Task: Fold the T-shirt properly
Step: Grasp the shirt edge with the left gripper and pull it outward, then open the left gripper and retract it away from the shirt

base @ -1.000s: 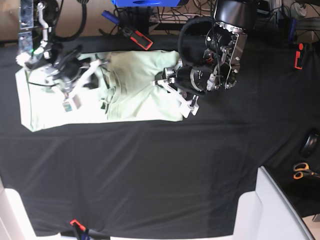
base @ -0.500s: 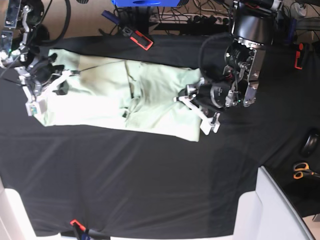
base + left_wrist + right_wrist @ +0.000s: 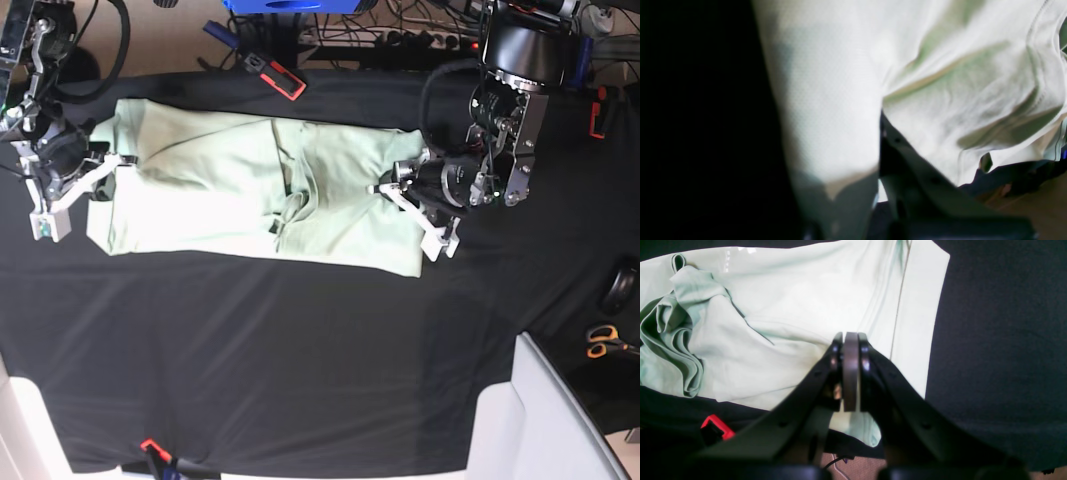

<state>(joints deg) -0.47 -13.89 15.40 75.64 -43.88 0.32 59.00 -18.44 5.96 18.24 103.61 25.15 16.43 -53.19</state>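
Observation:
The pale mint-green T-shirt [image 3: 200,190] lies spread lengthwise on the black tablecloth [image 3: 300,350], with bunched folds near its middle [image 3: 285,215]. My left gripper [image 3: 438,240] is at the shirt's right end. In the left wrist view the cloth [image 3: 940,100] drapes right up to my left gripper [image 3: 882,120], which is slightly open. My right gripper [image 3: 50,220] hangs at the shirt's left end. Its jaws [image 3: 850,340] are pressed together above the shirt [image 3: 790,306], and no cloth shows between them.
A red-and-black clamp [image 3: 275,72] lies at the table's far edge, also seen in the right wrist view [image 3: 713,426]. Orange-handled scissors [image 3: 603,343] lie at the right. A white surface [image 3: 545,420] cuts in at the near right corner. Cables crowd the back.
The shirt has slid rightward with my left gripper and is about as long as before. My right gripper has moved from the left part of the shirt out to its left end, staying shut.

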